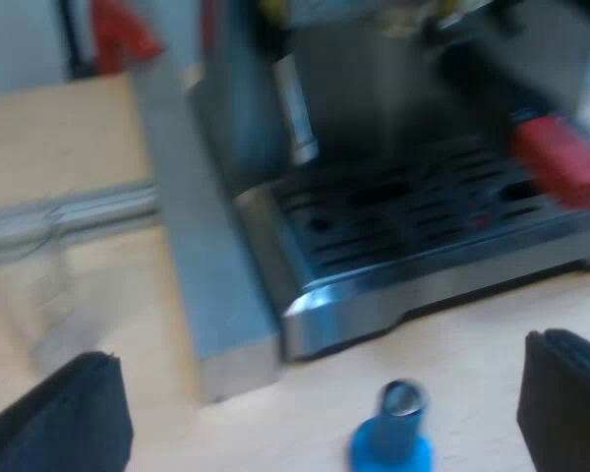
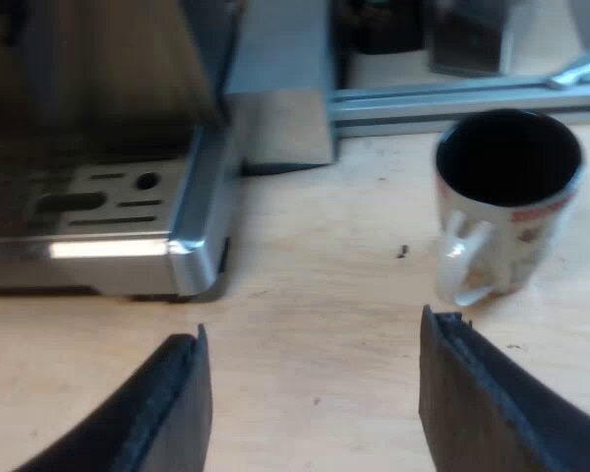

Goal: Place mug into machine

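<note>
A white mug [image 2: 506,202] with a dark inside and a printed pattern stands upright on the wooden table, its handle turned toward my right gripper [image 2: 315,393]. That gripper is open, short of the mug, with nothing between its fingers. The espresso machine [image 2: 98,177] shows its drip tray [image 2: 88,206] beside the mug. My left gripper [image 1: 324,423] is open over the table before the machine's drip tray [image 1: 413,211]. A blue tamper [image 1: 393,438] stands between its fingers, untouched. The red end of the holder's handle [image 1: 560,157] sticks out over the tray.
A clear measuring glass [image 1: 25,265] stands on the table beside the machine's metal side post [image 1: 197,256]. An aluminium rail [image 2: 462,98] runs behind the mug, with dark containers [image 2: 462,34] beyond it. Something red [image 1: 118,34] stands far behind.
</note>
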Available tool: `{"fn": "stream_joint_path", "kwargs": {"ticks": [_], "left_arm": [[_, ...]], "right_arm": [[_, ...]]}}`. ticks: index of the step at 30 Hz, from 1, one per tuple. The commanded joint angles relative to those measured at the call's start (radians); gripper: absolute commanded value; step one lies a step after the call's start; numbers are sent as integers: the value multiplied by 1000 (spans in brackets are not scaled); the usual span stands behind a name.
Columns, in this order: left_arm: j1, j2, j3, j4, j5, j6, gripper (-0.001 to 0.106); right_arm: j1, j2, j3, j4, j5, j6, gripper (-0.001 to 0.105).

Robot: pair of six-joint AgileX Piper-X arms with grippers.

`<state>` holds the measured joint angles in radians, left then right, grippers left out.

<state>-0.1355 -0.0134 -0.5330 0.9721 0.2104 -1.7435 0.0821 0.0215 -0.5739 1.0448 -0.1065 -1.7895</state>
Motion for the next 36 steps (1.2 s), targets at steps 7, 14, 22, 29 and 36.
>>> {"fn": "stream_joint_path", "kwargs": {"ticks": [7,14,22,29,36], "left_arm": [[-245,37,-5,-124,138,-7,82],[-360,122,48,-269,186,-8,82],[-467,227,181,-411,214,-5,82],[-466,265,233,-499,214,-5,82],[-466,324,271,-558,214,-2,82]], "right_arm": [[98,217,-97,77,-2,-47,51],[101,315,-97,79,18,-47,51],[101,351,-40,-16,233,-22,51],[101,353,78,-185,308,75,51],[144,353,205,-359,311,119,51]]}}
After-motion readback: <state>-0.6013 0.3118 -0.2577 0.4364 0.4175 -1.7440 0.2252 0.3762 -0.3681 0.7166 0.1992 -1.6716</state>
